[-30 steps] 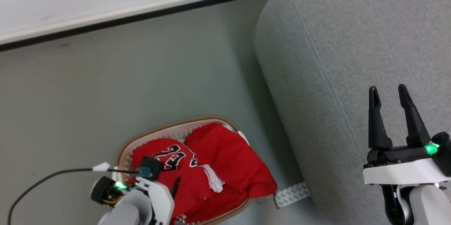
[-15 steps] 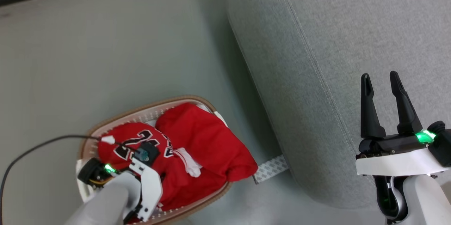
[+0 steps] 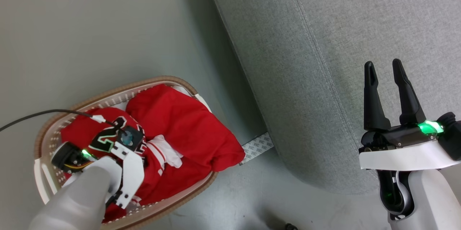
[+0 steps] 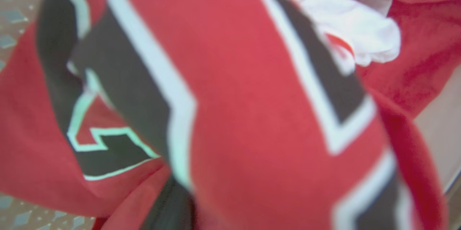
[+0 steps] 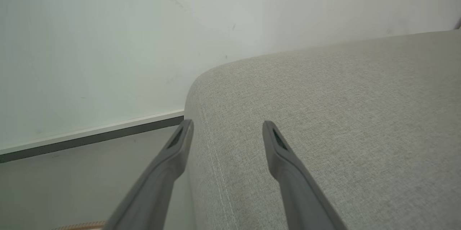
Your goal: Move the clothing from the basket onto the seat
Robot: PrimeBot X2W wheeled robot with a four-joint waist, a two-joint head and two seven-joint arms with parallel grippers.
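Head view, looking down: the oval white basket stands on the grey floor at near left, close to the rounded corner of the light-grey upholstered seat, which takes up the right side. The clothing lies heaped in the basket: a red jersey with black-and-white numerals, a plain red garment to its right that spills over the right rim, and a fold of white trim between them. The left gripper sits low on the numbered jersey. Its fingers are hidden beneath the wrist housing, and the left wrist view is a blur of red cloth, so it cannot be told whether the jaws, half open and closing, have any cloth. The right gripper hovers over the seat's near edge, fingers spread, holding nothing. Judged by its creases, the fabric is light, limp and somewhat slick — best pinched at a raised fold rather than a flat panel, and lifted high so trailing ends clear the rim.
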